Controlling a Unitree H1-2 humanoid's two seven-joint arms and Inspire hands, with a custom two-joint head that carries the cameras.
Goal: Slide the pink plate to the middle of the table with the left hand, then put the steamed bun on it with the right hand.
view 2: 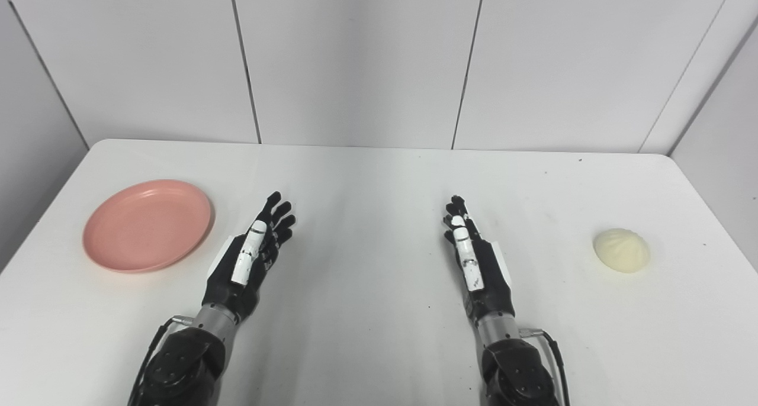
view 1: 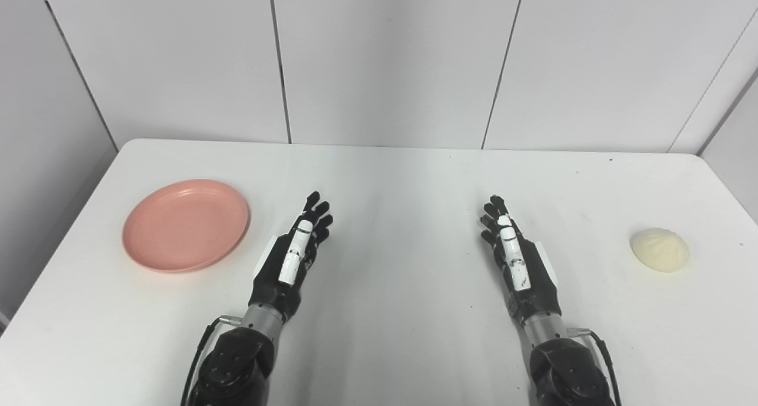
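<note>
A pink plate lies flat at the left side of the white table, with nothing on it. A pale steamed bun sits near the table's right edge. My left hand rests over the table just right of the plate, fingers stretched forward, open and holding nothing. My right hand is held the same way right of centre, open, well to the left of the bun. Neither hand touches the plate or the bun.
Grey wall panels stand behind the table's far edge. Bare tabletop lies between the two hands. The table's left and right edges run close to the plate and the bun.
</note>
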